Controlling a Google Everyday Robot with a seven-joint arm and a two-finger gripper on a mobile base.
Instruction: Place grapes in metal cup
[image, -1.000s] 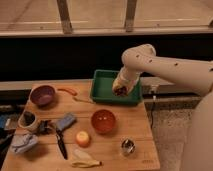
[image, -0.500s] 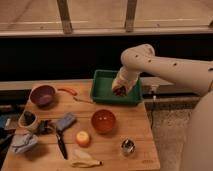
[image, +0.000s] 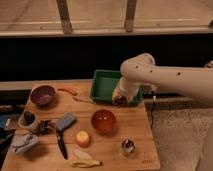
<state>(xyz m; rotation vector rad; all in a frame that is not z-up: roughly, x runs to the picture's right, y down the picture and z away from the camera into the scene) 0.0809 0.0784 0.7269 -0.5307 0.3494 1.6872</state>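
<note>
The grapes, a small dark purple bunch, hang at the tip of my gripper, over the middle of the green tray's front edge. The gripper is shut on them. The white arm reaches in from the right. The metal cup, small and shiny, stands upright near the front right of the wooden table, well in front of the gripper and apart from it.
An orange bowl sits between tray and cup. A purple bowl, an orange-red carrot-like piece, a pale cup with dark contents, a blue sponge, a black-handled knife, a round yellow-orange fruit, a banana and a cloth lie to the left.
My gripper with the grapes has shifted slightly left and toward the tray's front edge. Everything on the table has stayed in place.
</note>
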